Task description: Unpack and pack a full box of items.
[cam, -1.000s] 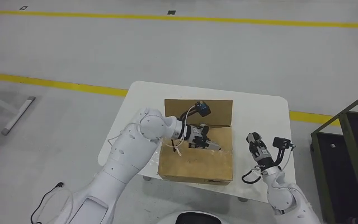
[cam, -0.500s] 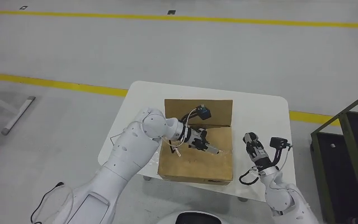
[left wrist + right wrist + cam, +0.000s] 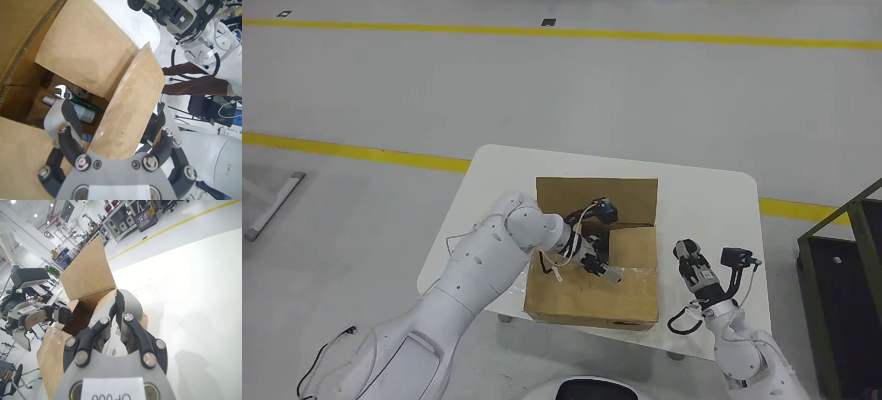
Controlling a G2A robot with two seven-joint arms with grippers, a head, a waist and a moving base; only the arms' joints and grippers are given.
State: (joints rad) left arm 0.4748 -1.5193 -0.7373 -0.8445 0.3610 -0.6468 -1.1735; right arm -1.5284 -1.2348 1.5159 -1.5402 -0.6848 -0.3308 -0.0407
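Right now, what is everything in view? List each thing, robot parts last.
cardboard box: 1, brown, middle of the table, flaps partly open
wrench: 1, silver head and green handle, lying inside the box
can: 1, grey, lying inside the box beside the wrench
round metal fitting: 1, grey, inside the box by the wrench
table: 1, white, under the box
floor lines: 2, yellow, beyond the table
left gripper: 1, grey and black, fingers open astride a box flap
right gripper: 1, grey and black, fingers shut, beside the box

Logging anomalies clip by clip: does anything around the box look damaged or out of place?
Minor wear only: the flap standing in the open left tool carries wrinkled clear tape and a ragged corner. Nothing looks spilled.
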